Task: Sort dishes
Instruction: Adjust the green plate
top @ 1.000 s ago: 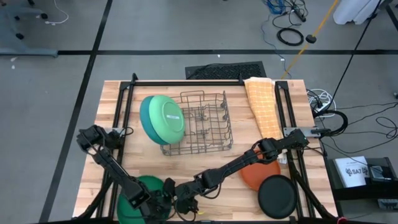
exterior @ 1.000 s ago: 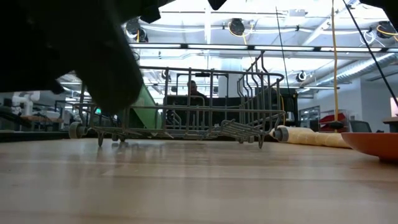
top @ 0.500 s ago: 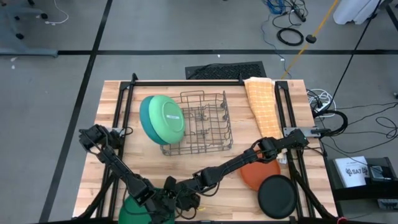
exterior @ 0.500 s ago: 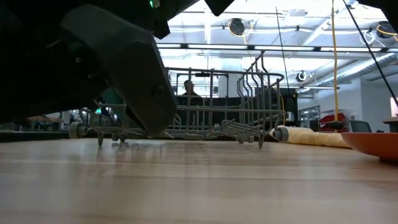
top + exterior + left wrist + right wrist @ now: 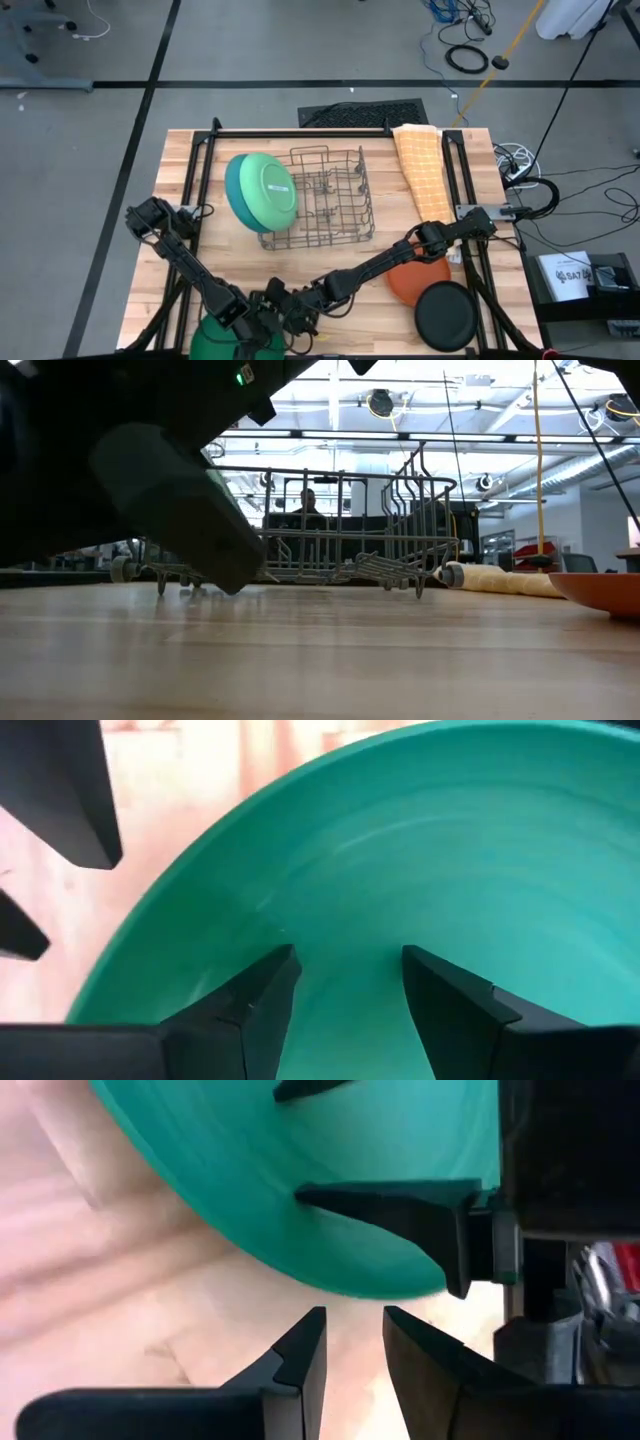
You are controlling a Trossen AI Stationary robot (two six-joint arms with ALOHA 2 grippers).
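I look at the dark green plate (image 5: 215, 342). It sits at the near left edge of the table (image 5: 250, 265). Both arms reach down to it.

The left gripper (image 5: 345, 990) is right over the plate. Its jaws stand apart, and I see the smooth inside of the plate through the gap and behind both fingers. No rim sits between them. I cannot tell if the fingers touch the plate.

The right gripper (image 5: 350, 1340) comes in from the right side and stops just beside the plate's rim. Its jaws have only a thin gap, with nothing in it but bare wood. The rim is close to the fingertips but not between them.

Farther back, the light green plate (image 5: 272, 190) and the teal plate (image 5: 233, 192) lean at the left side of the wire rack (image 5: 330, 205). The orange plate (image 5: 412, 283) and the black plate (image 5: 445, 316) lie at the near right, touching.
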